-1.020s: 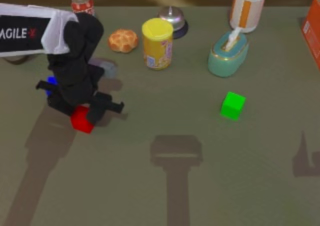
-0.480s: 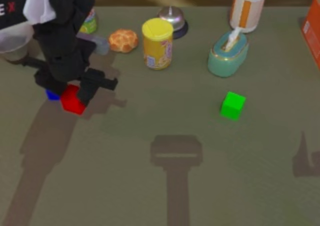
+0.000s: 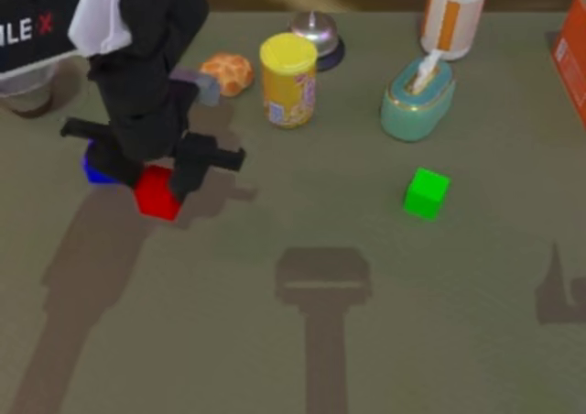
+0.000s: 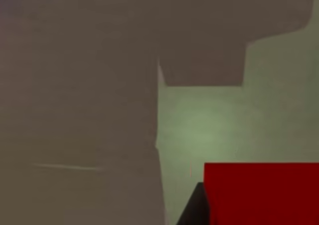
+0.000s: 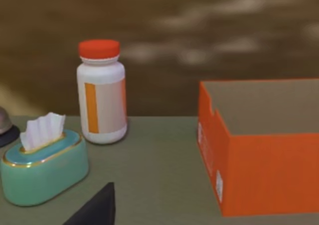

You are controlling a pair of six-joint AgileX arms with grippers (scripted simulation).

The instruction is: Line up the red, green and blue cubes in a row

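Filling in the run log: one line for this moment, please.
left gripper: shut on red cube | blue cube: beside | green cube: apart, right

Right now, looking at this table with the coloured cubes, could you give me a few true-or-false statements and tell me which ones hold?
1. The left gripper is at the red cube. True.
2. The green cube touches the red cube. False: it sits alone, far toward the table's right.
3. The blue cube lies close beside the red cube. True.
4. The tissue box is orange. False: it is teal.
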